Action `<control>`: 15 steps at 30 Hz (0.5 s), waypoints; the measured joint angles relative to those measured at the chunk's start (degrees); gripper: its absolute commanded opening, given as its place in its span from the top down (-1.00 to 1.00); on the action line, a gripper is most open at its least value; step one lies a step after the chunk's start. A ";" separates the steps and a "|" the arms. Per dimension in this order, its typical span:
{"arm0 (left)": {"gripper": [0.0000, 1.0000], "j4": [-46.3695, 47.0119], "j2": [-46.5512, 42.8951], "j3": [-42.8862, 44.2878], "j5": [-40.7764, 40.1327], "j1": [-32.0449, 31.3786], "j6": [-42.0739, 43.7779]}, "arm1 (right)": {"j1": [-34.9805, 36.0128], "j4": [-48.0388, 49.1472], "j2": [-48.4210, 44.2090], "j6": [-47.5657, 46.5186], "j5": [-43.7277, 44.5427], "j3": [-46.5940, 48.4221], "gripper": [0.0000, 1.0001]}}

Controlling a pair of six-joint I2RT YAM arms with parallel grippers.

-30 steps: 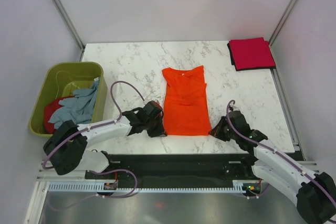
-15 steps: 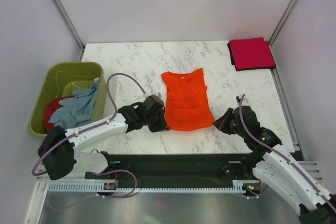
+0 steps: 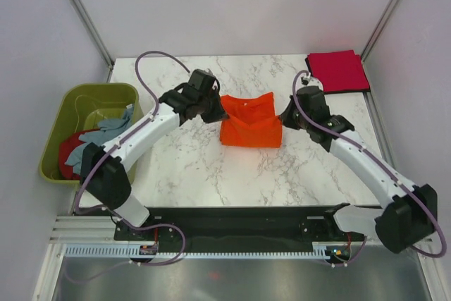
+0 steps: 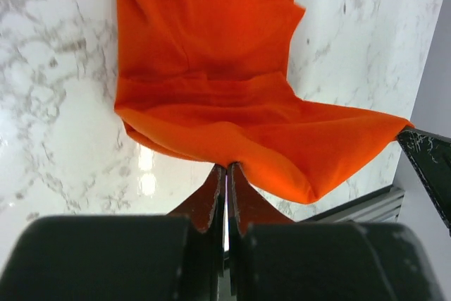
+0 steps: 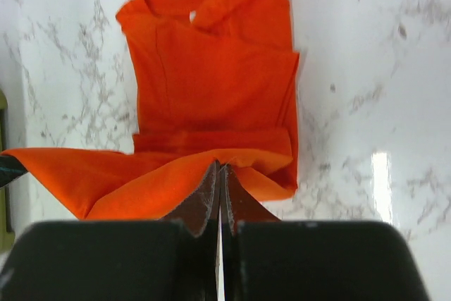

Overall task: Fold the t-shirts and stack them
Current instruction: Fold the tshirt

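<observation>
Above the worktop, both claws are pinched tight on the loose hem. The left claw (image 4: 227, 171) is clamped on one bottom corner of the orange t-shirt (image 3: 250, 128), and the right claw (image 5: 220, 172) is clamped on the other. The hem is lifted and doubled back over the body, which lies flat in the middle of the worktop (image 3: 183, 170) with its collar at the far end.

We see 3 risks:
- Each grip is only a thin nip of cloth at the fingertips, so a tug from either side could pull a corner free and drop the fold.
- The hem sags between the 2 claws. If it lands slack, we'd expect a bunched ridge across the middle.
- If 1 claw runs ahead of the other, the fold lands crooked. The tucked sleeve near the collar looks loose enough to flop out as well.

Near left, beside the worktop, sits the olive tub (image 3: 99, 87). It holds a grey-blue t-shirt (image 3: 99, 135) and a red t-shirt (image 3: 67, 154), well clear of the fold.

At the far right corner lies the folded crimson t-shirt (image 3: 338, 70). Nothing lies between it and the orange t-shirt, but the right arm's wrist sits near it, so a wide swing could nudge it.
</observation>
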 measured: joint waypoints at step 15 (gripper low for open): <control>0.77 -1.99 37.07 43.17 11.78 14.12 9.20 | -9.84 6.34 39.01 -6.23 -6.32 31.34 1.00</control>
